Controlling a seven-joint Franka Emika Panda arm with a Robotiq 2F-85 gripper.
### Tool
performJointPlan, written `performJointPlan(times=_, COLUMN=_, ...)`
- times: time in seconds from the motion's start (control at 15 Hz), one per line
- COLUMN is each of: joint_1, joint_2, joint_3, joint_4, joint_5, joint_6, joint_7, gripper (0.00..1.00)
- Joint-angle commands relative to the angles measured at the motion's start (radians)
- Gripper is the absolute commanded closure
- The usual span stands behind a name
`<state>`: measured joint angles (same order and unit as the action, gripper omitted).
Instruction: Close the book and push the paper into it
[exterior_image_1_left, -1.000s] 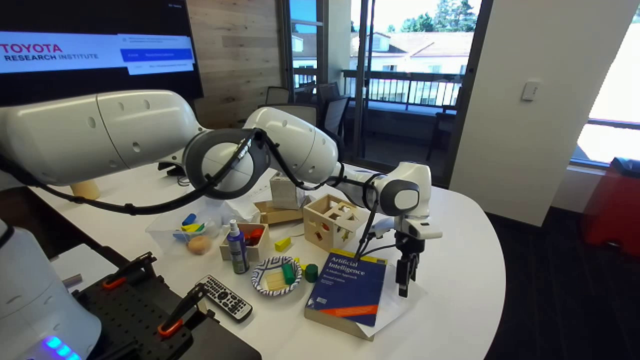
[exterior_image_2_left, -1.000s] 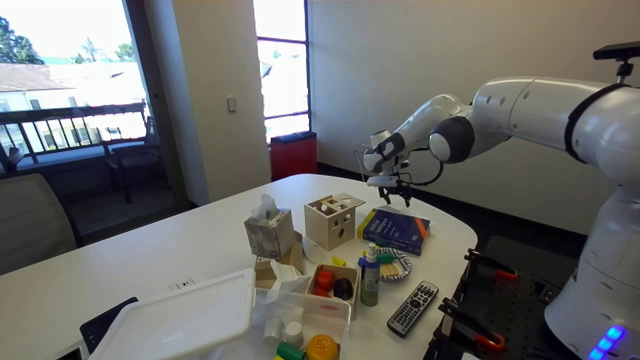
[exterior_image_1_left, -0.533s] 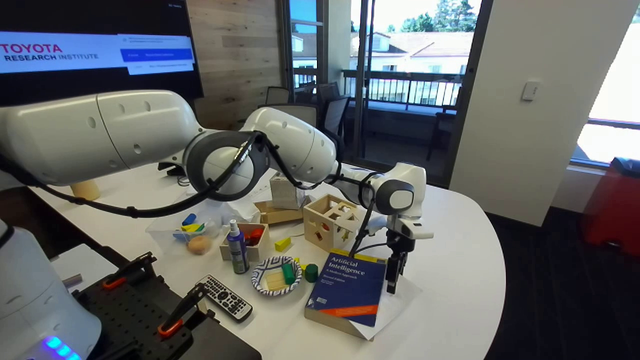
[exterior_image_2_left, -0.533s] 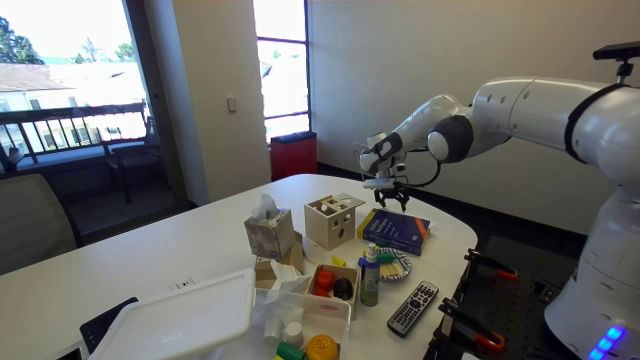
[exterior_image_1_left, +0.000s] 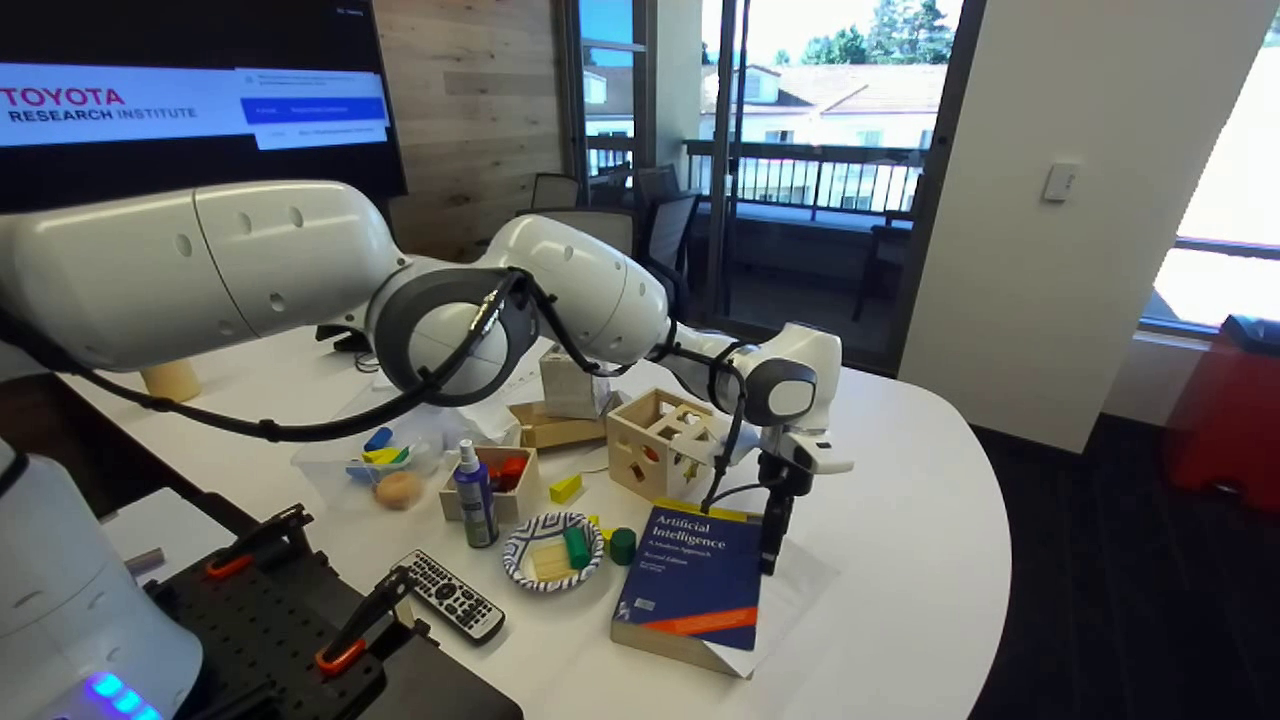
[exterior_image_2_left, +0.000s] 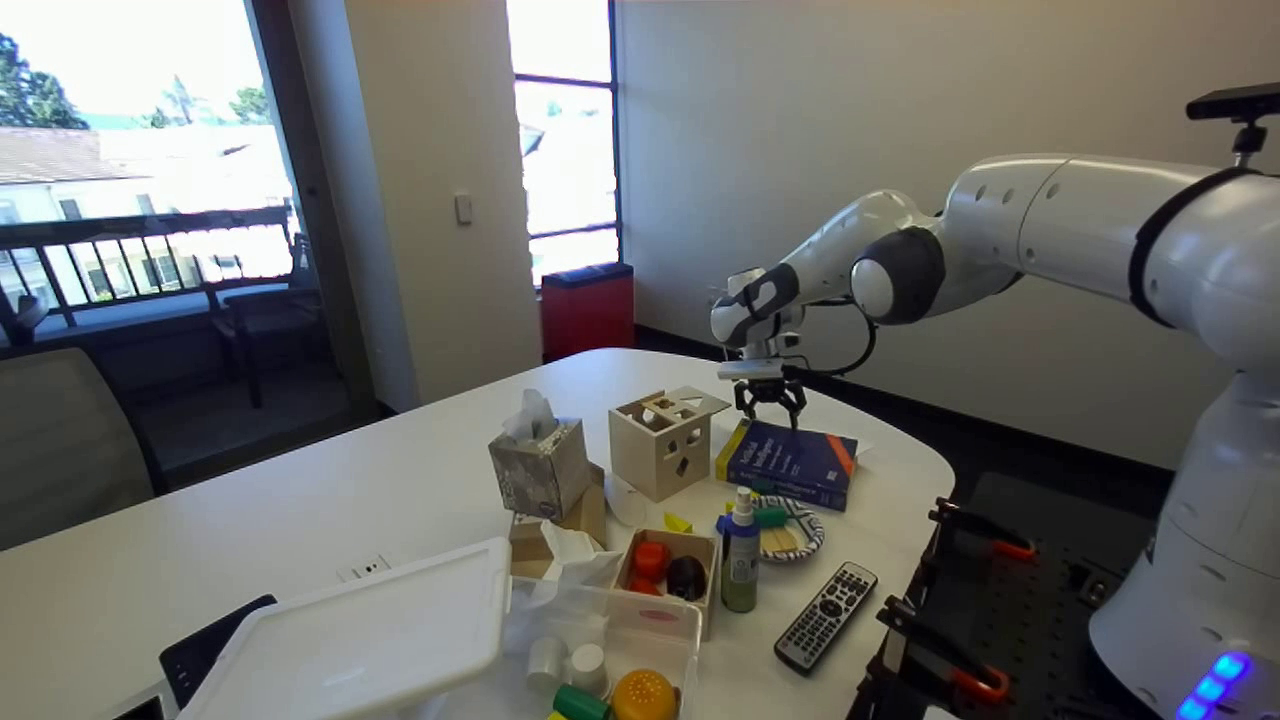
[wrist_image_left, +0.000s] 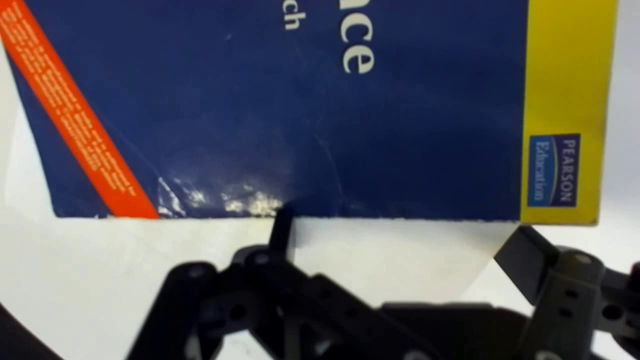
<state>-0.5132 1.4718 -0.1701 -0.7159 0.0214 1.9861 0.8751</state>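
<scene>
Brings parted, empty fingers (exterior_image_1_left: 769, 558) leftward to the book (exterior_image_1_left: 688, 590), lower right of frame, apparently nudging it; leaves paper (exterior_image_1_left: 797, 594) partly untucked.

Partly Cut Off, Partly Covered

In the wrist view, the top edge cuts the book (wrist_image_left: 300, 125), so only the endings of two large printed words are seen; the small print on its orange stripe (wrist_image_left: 75, 110) is too blurred for reading. The bottom edge cuts the gripper (wrist_image_left: 402, 230). In an exterior view, the book covers a part of the paper (exterior_image_1_left: 790, 600), and the gripper's fingers (exterior_image_1_left: 772, 540) overlap there. Whether a fingertip touches the book, this cannot be told.
</scene>
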Motion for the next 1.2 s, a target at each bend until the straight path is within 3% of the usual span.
performJointPlan(times=0.0, joint_1=-0.003, joint_2=0.000, joint_3=0.015, joint_4=0.022, joint_5=0.043, joint_6=-0.029, joint_7=-0.068, gripper=0.00)
performJointPlan(times=0.53, joint_1=-0.002, joint_2=-0.070, joint_3=0.025, joint_4=-0.005, joint_5=0.030, joint_6=0.008, joint_7=-0.057, gripper=0.00)
performJointPlan(times=1.13, joint_1=-0.002, joint_2=-0.059, joint_3=-0.077, joint_4=0.007, joint_5=0.019, joint_6=0.071, joint_7=0.204, gripper=0.00)
